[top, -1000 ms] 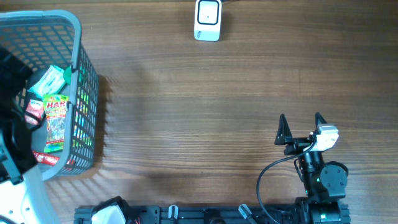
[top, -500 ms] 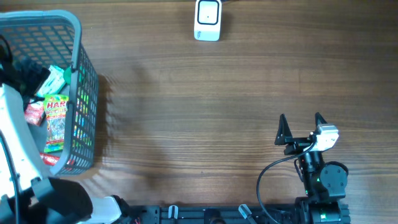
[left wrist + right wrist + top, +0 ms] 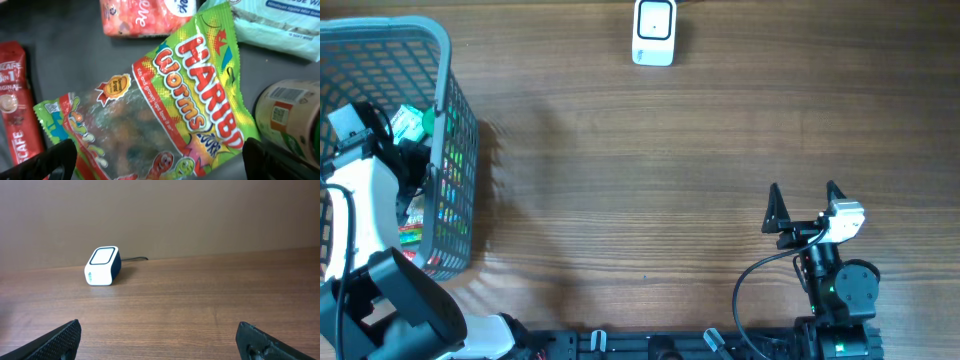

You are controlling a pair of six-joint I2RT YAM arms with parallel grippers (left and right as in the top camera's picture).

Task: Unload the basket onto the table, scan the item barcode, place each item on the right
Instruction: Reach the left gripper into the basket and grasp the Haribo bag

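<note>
Inside the basket (image 3: 460,150), Haribo worms bag (image 3: 170,110) between spread left fingers (image 3: 52,161), right fingers (image 3: 57,339) apart.

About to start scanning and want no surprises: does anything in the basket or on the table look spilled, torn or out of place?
Nothing stands out. The contents of the basket lie jumbled, the Haribo bag diagonal and crinkled, but no tear or spill shows. The scanner sits upright on the table.
</note>
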